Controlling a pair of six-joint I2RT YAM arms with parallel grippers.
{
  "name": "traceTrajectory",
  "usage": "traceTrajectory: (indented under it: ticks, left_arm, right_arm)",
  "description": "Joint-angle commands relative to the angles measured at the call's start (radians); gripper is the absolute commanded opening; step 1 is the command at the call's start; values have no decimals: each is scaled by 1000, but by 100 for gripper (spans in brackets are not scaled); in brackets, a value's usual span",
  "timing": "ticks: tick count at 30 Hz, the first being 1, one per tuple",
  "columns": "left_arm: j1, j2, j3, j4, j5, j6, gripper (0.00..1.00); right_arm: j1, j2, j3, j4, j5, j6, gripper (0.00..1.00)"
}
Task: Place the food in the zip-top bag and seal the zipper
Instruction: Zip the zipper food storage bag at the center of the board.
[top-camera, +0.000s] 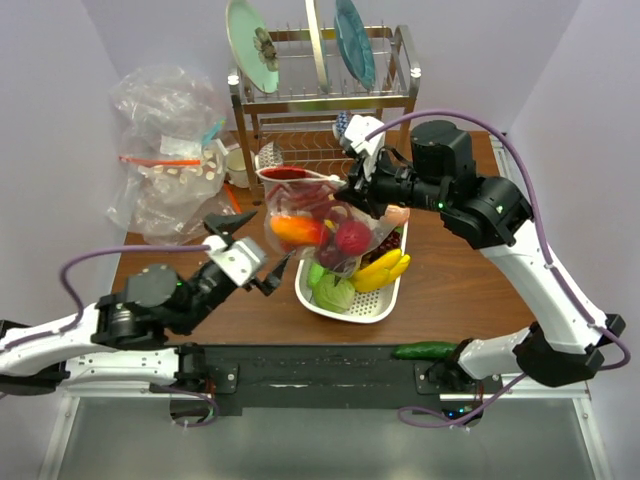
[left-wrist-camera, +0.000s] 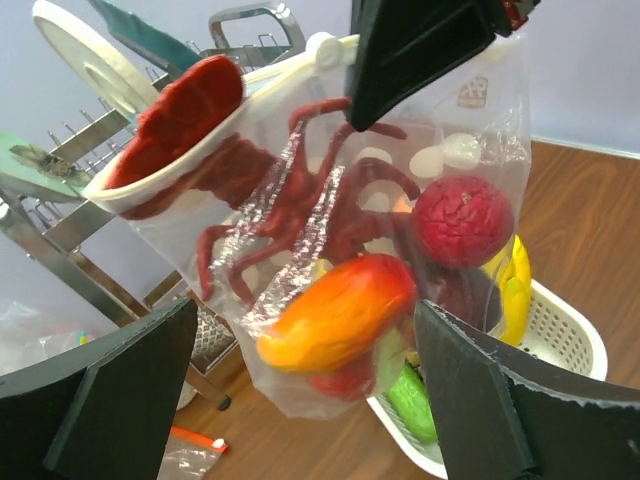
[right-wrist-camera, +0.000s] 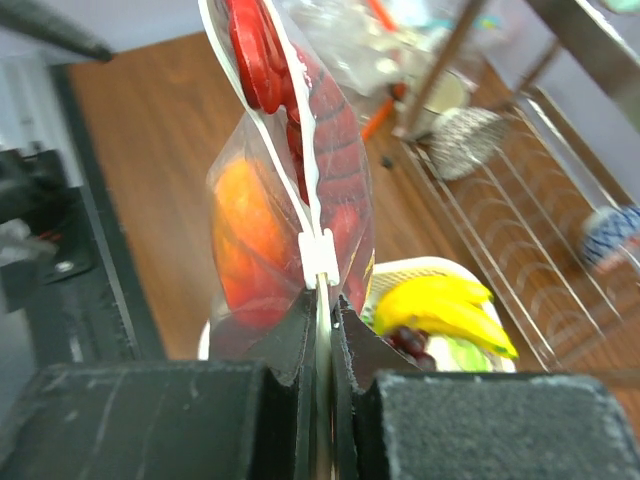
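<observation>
Two grippers attend the load. Nearest, the left gripper (top-camera: 262, 245) stands wide open and holds nothing, just beside the hanging bag. Next, the clear, white-dotted plastic zip-top bag (left-wrist-camera: 440, 110) hangs above the white perforated tray (top-camera: 340, 313), containing a red toy lobster (left-wrist-camera: 300, 200), an orange-red toy mango (left-wrist-camera: 340, 310) and a dark red round fruit (left-wrist-camera: 462, 220). Farthest, the right gripper (right-wrist-camera: 322, 300) is clamped tight on the bag's white zipper strip (left-wrist-camera: 270, 72).
</observation>
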Motion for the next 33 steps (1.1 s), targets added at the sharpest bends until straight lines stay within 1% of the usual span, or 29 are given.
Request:
traceTrajectory:
  ticks: [1,2,3,4,5,6,7,8,9,11,12,13,14,15,16,17,18,19,20,21,23,24,26,27,29,30,33]
  left_arm:
    - [221,33,4,147,140,45,94]
    - [302,72,8,146,209,18,93]
    - [467,98,13,138,358,-8,91]
    - [546,124,18,124,439,-58,88]
    - [617,163,19,130,511,-78,86]
    - [730,172,9,147,621,-94,86]
    - [778,172,-2,199,672,-121,86]
    - [823,163,-34,227,809,-129,86]
    - [899,160,-50,276,875,-138,88]
    - [971,184,-54,304,1006,-163,87]
    - [1040,197,-61,322,1136,-175,85]
    - [1077,209,-85,377,1206,-215,83]
    - [1157,214,-103,411,1343,-233,82]
    - [1201,211,-126,454,1417,-259,82]
    - [1251,211,-189,588,1500,-338,82]
    - [1300,214,-220,679,1670,-412,82]
    - [1384,224,-250,790,1747,-493,82]
    - [1404,259,-295,1022,1803,-666,82]
    - [1404,279,-303,1110,1869,-730,81]
    - [1404,301,-300,1229,1897,-820,80]
    - [1404,362,-303,1395,1949,-943,78]
    - [1404,391,-304,1539,1961,-1045,76]
    - [1404,415,-298,1641,1973,-1132,73]
    - [1404,434,-297,1720,1975,-1208,71]
    - [1404,447,-292,1787,1978,-1269,68]
    - [1404,454,-291,1848,1980,-1319,66]
    - [1404,461,-282,1900,1978,-1373,60]
  right_arm:
    - [-5,14,12,72,202,14,0]
    - [-5,25,29,71,233,13,0]
    - [-11,34,35,66,239,13,0]
    - [-16,41,40,69,241,13,0]
    - [-21,53,44,74,239,11,0]
    - [-31,55,44,80,238,10,0]
    - [-36,61,44,91,236,7,0]
    - [-42,67,47,94,233,5,0]
    - [-62,71,47,100,212,-2,0]
    - [-89,82,47,120,161,-3,0]
    - [-120,87,50,128,93,4,0]
    - [-134,90,55,135,54,7,0]
    - [-143,99,67,135,28,5,0]
    - [-160,102,75,129,5,4,0]
    - [-171,105,83,126,-49,2,0]
    - [-179,107,96,120,-78,-2,0]
    - [-191,108,102,114,-118,-12,0]
    - [-197,105,104,109,-182,-15,0]
    - [-206,102,103,109,-216,-15,0]
    - [-209,90,98,115,-245,-15,0]
    - [-217,76,81,126,-319,-13,0]
    - [-217,65,80,131,-336,-12,0]
    - [-218,61,76,125,-388,-13,0]
    - [-217,61,78,118,-405,-13,0]
    - [-218,56,72,118,-443,-10,0]
    - [-218,56,69,118,-452,-9,0]
    - [-217,53,57,120,-472,-6,0]
